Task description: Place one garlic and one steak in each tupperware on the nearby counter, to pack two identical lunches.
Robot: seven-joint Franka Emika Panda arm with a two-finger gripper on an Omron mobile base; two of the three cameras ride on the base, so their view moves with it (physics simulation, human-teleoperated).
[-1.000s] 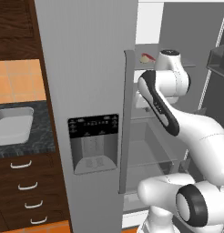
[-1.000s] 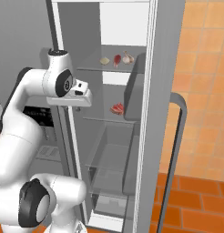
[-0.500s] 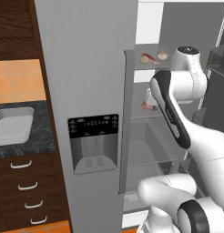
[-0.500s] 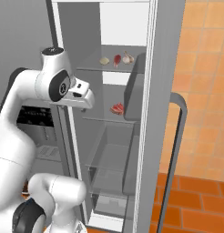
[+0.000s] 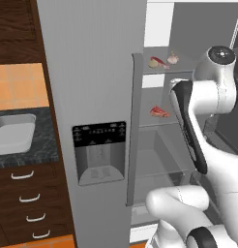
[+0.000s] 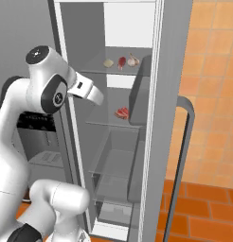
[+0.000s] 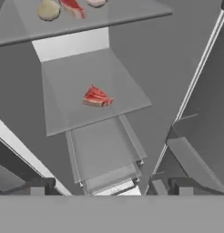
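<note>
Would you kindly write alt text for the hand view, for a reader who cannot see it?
Looking into an open fridge, a steak lies alone on the middle glass shelf, well beyond the open gripper. On the upper shelf at the top edge sit a pale garlic, a second steak and another garlic, partly cut off.
</note>
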